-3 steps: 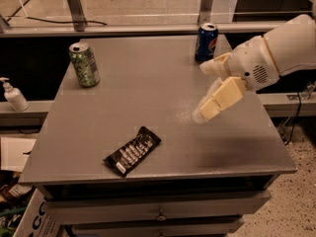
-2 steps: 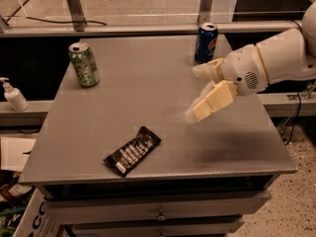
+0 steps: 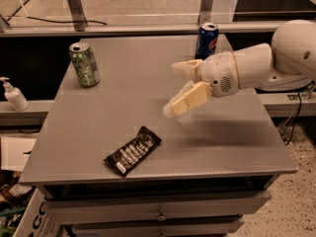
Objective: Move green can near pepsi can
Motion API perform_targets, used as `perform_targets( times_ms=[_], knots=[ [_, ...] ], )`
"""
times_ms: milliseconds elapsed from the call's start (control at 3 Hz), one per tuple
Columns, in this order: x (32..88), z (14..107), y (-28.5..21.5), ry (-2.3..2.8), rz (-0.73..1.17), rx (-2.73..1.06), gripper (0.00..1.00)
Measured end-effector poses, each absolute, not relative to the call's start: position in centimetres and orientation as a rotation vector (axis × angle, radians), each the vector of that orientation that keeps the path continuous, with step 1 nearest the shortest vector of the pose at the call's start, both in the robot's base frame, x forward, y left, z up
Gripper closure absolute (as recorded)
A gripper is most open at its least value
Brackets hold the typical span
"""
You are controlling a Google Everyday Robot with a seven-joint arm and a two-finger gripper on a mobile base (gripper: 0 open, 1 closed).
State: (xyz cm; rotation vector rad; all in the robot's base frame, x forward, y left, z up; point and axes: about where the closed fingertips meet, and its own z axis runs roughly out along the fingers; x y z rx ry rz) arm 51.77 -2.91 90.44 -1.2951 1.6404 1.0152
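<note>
The green can [image 3: 84, 64] stands upright near the back left corner of the grey table [image 3: 123, 132]. The pepsi can [image 3: 207, 40] stands upright at the table's back edge, right of the middle. My gripper [image 3: 175, 88] hangs over the middle of the table, fingers open and empty, pointing left. It is in front of and a little left of the pepsi can, and well to the right of the green can.
A black snack packet [image 3: 133, 150] lies flat near the table's front edge. A white soap pump bottle [image 3: 13, 95] stands on a lower shelf left of the table. Metal railing posts run behind the table. Drawers sit under the tabletop.
My gripper and arm have moved left, from near the pepsi can toward the table's middle. The cans and the packet have not moved.
</note>
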Motion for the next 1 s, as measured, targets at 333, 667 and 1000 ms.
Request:
perform_targets(
  times_ms=[333, 667, 1000],
  knots=[
    [54.1, 89.0, 2.0, 1.544, 1.106, -1.235, 0.0],
    [56.7, 87.4, 6.7, 1.499, 1.157, -1.126, 0.0],
    [56.7, 87.4, 7.1, 1.493, 1.152, -1.129, 0.0]
  ],
)
